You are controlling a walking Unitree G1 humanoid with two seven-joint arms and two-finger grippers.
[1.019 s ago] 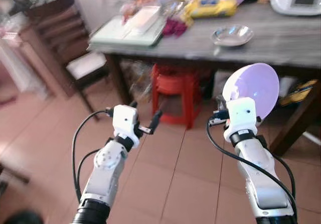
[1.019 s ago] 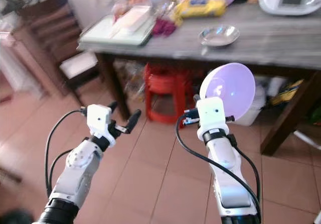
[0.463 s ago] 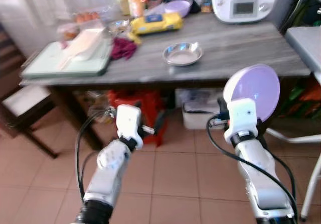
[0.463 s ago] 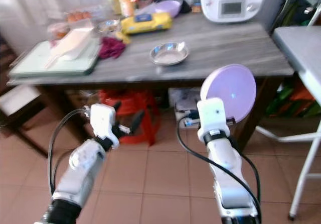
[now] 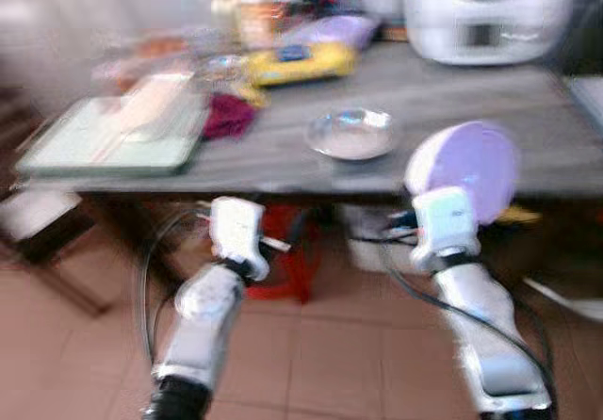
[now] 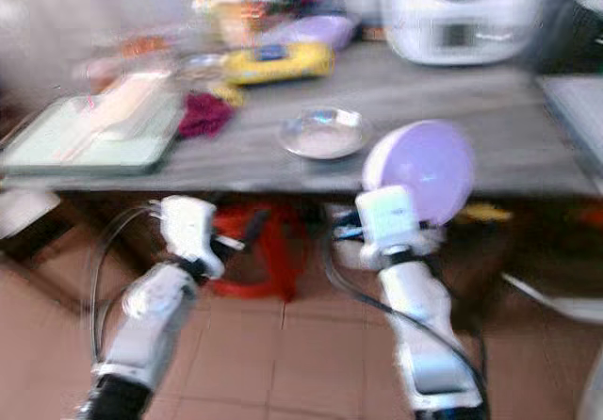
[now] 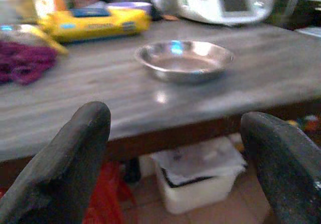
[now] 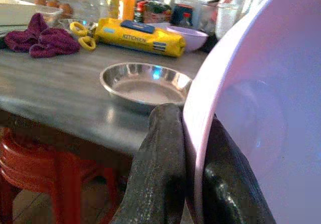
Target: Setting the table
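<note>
My right gripper (image 8: pixel 188 184) is shut on the rim of a lilac bowl (image 5: pixel 471 168), held on edge in front of the grey wooden table (image 5: pixel 528 128). A steel dish (image 5: pixel 350 133) sits near the table's front edge, just left of the bowl. My left gripper (image 7: pixel 175 148) is open and empty, its black fingers (image 7: pixel 70 158) wide apart, level with the table edge and pointing at the steel dish (image 7: pixel 183 59). The head views are blurred.
On the table stand a white appliance (image 5: pixel 485 10), a yellow pack (image 5: pixel 301 60), a second lilac bowl (image 8: pixel 185 37), a purple cloth (image 5: pixel 229 116) and a pale green tray (image 5: pixel 99 142). A red stool (image 5: pixel 283 260) and a white bin (image 7: pixel 193 176) are under the table.
The camera has closed in on the table, which now looks larger and blurred. Both arms keep their pose; the bowl stays gripped.
</note>
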